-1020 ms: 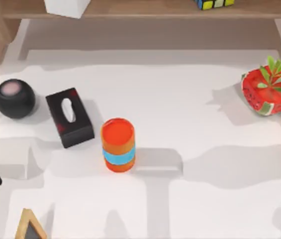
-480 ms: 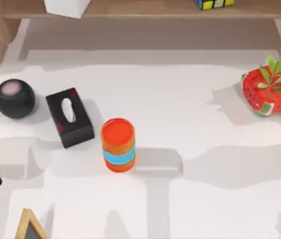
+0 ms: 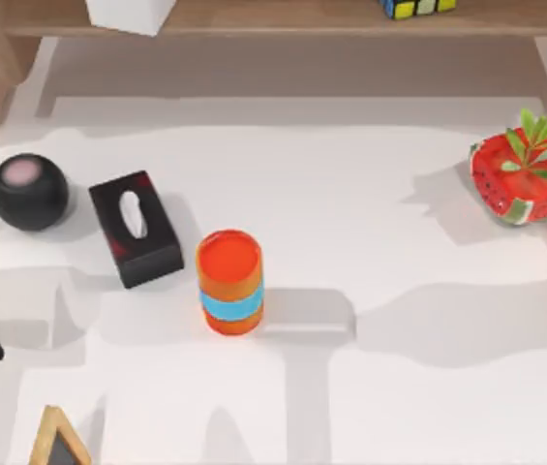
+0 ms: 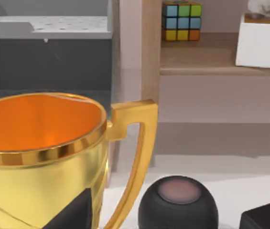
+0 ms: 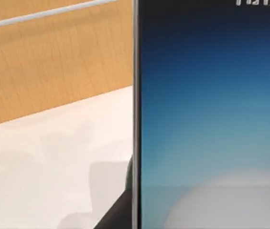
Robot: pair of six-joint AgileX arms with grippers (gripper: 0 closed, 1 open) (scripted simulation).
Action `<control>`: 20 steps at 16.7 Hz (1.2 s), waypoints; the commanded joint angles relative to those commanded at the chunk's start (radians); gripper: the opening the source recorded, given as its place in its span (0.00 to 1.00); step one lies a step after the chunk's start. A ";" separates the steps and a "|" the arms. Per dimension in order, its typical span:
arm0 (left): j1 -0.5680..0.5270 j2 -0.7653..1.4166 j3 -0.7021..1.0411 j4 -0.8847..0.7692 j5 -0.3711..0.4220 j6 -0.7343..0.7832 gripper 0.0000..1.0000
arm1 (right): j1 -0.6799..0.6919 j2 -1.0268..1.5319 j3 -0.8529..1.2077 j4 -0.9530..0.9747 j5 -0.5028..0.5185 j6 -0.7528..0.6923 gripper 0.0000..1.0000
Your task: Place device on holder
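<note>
The phone (image 5: pixel 211 119) stands very close before the right wrist camera; whether any fingers grip it, one cannot tell.

text: none readable | smartphone (image 5: pixel 211 119): pale marks at screen edge; cut off, illegible

Tabletop (image 3: pixel 379 242): matt white, smooth. Trophy cup (image 4: pixel 44 157): polished gold metal, glossy. Smartphone (image 5: pixel 211 119): glossy glass screen, dark frame. Shelf (image 3: pixel 283 19): wood grain. Black sphere (image 3: pixel 29 192): matt.
</note>
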 joint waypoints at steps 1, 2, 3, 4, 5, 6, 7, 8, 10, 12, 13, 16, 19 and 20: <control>0.000 0.000 0.000 0.000 0.000 0.000 1.00 | 0.008 0.027 0.006 0.018 0.010 0.000 0.00; 0.000 0.000 0.000 0.000 0.000 0.000 1.00 | 0.015 0.044 0.010 0.030 0.018 0.000 0.00; 0.000 0.000 0.000 0.000 0.000 0.000 1.00 | 0.017 0.051 0.012 0.036 0.022 0.000 0.00; 0.000 0.000 0.000 0.000 0.000 0.000 1.00 | 0.017 0.051 0.012 0.036 0.022 0.000 0.00; 0.000 0.000 0.000 0.000 0.000 0.000 1.00 | 0.017 0.051 0.012 0.036 0.022 0.000 0.00; 0.000 0.000 0.000 0.000 0.000 0.000 1.00 | 0.017 0.051 0.012 0.036 0.022 0.000 0.00; 0.000 0.000 0.000 0.000 0.000 0.000 1.00 | 0.017 0.051 0.012 0.036 0.022 0.000 0.08; 0.000 0.000 0.000 0.000 0.000 0.000 1.00 | 0.017 0.051 0.012 0.036 0.022 0.000 0.15; 0.000 0.000 0.000 0.000 0.000 0.000 1.00 | 0.017 0.051 0.012 0.036 0.022 0.000 0.30; 0.000 0.000 0.000 0.000 0.000 0.000 1.00 | 0.017 0.051 0.012 0.036 0.022 0.000 0.45; 0.000 0.000 0.000 0.000 0.000 0.000 1.00 | 0.017 0.051 0.012 0.036 0.022 0.000 0.53; 0.000 0.000 0.000 0.000 0.000 0.000 1.00 | 0.017 0.051 0.012 0.036 0.022 0.000 0.75; 0.000 0.000 0.000 0.000 0.000 0.000 1.00 | 0.017 0.051 0.012 0.036 0.022 0.000 0.98; 0.000 0.000 0.000 0.000 0.000 0.000 1.00 | 0.017 0.051 0.012 0.036 0.022 0.000 1.00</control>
